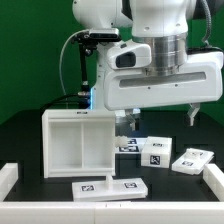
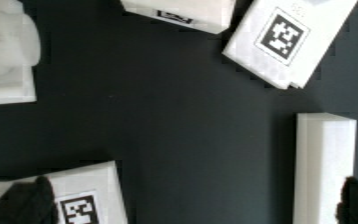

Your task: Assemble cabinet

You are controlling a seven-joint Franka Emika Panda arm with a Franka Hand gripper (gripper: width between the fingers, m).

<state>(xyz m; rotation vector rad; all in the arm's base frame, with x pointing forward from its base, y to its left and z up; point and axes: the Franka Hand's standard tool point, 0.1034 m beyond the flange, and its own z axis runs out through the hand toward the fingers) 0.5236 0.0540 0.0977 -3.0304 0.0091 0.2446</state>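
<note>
The cabinet (image 1: 75, 140) is a large white open box with an inner divider, standing on the black table at the exterior view's left. My gripper (image 1: 128, 130) hangs low just to the exterior view's right of it, over small flat white tagged panels (image 1: 155, 152). In the wrist view my gripper (image 2: 185, 205) is open: the dark fingertips (image 2: 12, 205) show at the two lower corners, wide apart, with nothing gripped. One tagged panel (image 2: 78, 198) lies by one fingertip and a white upright edge (image 2: 327, 165) by the other. I cannot tell what that edge belongs to.
The marker board (image 1: 108, 186) lies in front of the cabinet. Another tagged panel (image 1: 190, 158) lies further to the exterior view's right. White rails (image 1: 212, 182) border the table. The wrist view shows two more tagged panels (image 2: 282, 40) and a white piece (image 2: 2, 60) at its edge.
</note>
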